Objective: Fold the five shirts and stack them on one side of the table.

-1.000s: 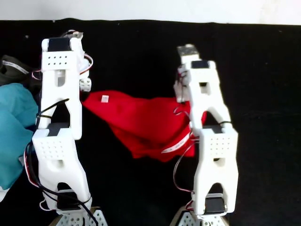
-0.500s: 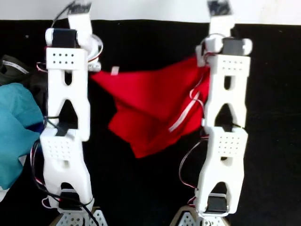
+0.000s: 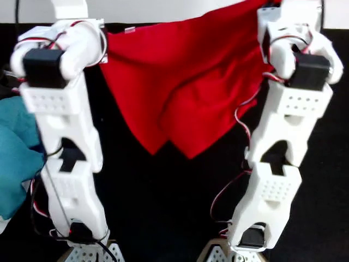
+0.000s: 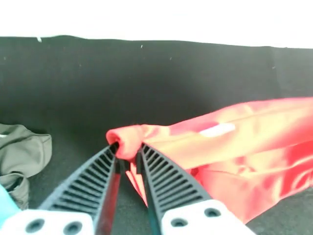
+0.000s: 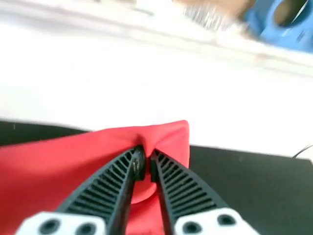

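A red shirt [image 3: 185, 82] is held up above the black table [image 3: 163, 213], stretched by its top edge between two arms. The left gripper [image 4: 128, 149] is clamped on one bunched corner, its jaws all but meeting around the fabric. The right gripper [image 5: 145, 156] is pinched just as tightly on the opposite corner. The cloth hangs from both in loose folds, its lower points dangling over the middle of the table; whether they touch the table cannot be told. A teal shirt [image 3: 16, 158] is heaped at the table's left edge, and a grey garment [image 4: 22, 154] lies on the table near it.

The step in hand is judged to be the shaking-out and spreading of the red shirt ahead of folding, which is not yet begun. The next move calls for the shirt to be lowered and laid flat on the table. Tension should be kept between the two grips so that the hanging folds are drawn smooth, and neither corner should be let go until the cloth is down.

A second ago the shirt was bunched low over the table with both arms bent down to it. Half a second ago it was partly raised. Both arms have since been lifted higher, and the shirt has been pulled wider and further up from the table.
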Controlling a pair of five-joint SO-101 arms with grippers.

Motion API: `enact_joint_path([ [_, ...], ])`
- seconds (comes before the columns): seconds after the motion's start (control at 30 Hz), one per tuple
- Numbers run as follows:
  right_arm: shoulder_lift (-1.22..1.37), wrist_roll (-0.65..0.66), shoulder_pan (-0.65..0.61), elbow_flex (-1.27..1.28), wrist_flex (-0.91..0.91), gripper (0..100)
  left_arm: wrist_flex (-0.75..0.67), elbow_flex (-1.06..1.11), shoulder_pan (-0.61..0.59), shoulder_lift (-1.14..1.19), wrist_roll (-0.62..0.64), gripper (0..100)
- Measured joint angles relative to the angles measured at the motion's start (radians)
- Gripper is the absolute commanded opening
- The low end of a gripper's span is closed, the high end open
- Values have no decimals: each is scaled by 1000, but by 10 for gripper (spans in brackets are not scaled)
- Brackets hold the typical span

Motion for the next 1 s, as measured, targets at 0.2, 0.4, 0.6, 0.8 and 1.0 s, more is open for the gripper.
enact_joint_path([
  [0.2,-124,0,0,0,0,6,0,109,0,-178,0,9],
  [0.4,-269,0,28,-12,0,6,0,118,0,-308,0,9],
  [0.6,-433,0,69,-25,0,6,0,118,-5,-411,0,9],
  [0.8,-514,0,74,-26,20,6,0,120,-5,-434,0,9],
  [1.0,-638,0,74,-26,158,6,0,269,-6,-586,0,9],
])
